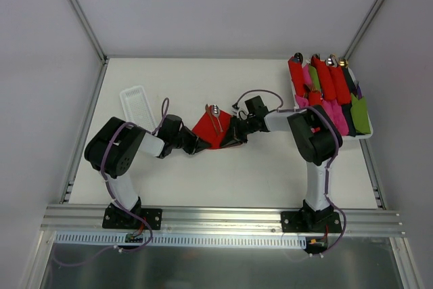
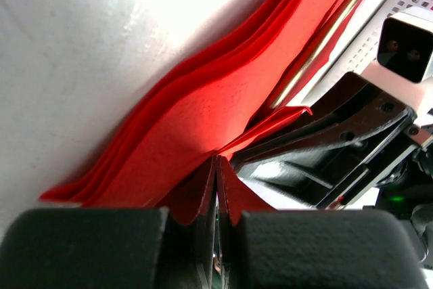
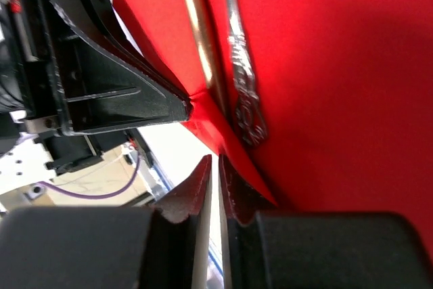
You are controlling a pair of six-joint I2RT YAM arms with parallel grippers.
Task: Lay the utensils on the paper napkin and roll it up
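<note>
The paper napkin [image 1: 205, 131] lies red and flat mid-table, with the utensils [image 1: 216, 118] on it, a spoon head at their far end. In the right wrist view a gold and a silvery handle [image 3: 237, 65] cross the napkin [image 3: 325, 65]. My left gripper [image 1: 197, 145] sits at the napkin's near-left edge. Its tips [image 2: 216, 164] meet, pinching the raised red edge [image 2: 203, 99]. My right gripper [image 1: 233, 133] is at the near-right edge. Its jaws [image 3: 215, 164] stand a narrow slit apart, with bare table showing through and a folded napkin strip just beside the right finger.
A white perforated tray [image 1: 139, 106] lies at the left, behind my left arm. Another white tray [image 1: 365, 137] at the back right holds several red, pink and green rolled bundles [image 1: 325, 79]. Metal frame rails run along the table's sides.
</note>
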